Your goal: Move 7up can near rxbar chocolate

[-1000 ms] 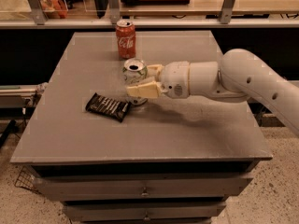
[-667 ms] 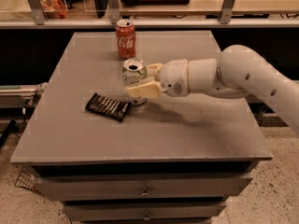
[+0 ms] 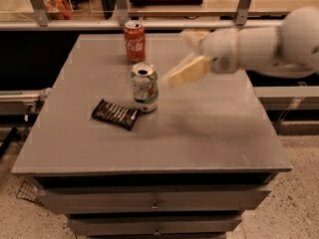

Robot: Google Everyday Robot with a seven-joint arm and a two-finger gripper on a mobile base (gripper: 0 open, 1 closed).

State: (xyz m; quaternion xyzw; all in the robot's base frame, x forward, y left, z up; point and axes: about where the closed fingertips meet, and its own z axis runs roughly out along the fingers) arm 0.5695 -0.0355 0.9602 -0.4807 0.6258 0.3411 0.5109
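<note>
One gripper (image 3: 180,57) aloft near 7up can (image 3: 145,87)

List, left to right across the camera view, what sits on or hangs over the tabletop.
rxbar chocolate → 7up can → tool, open, raised over the right half of the table. Coca-Cola can left out: farther back, it straddles the first two.

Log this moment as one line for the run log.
7up upright by rxbar right end | Coke behind | hand open, empty, in air right of 7up | task looks done
</note>
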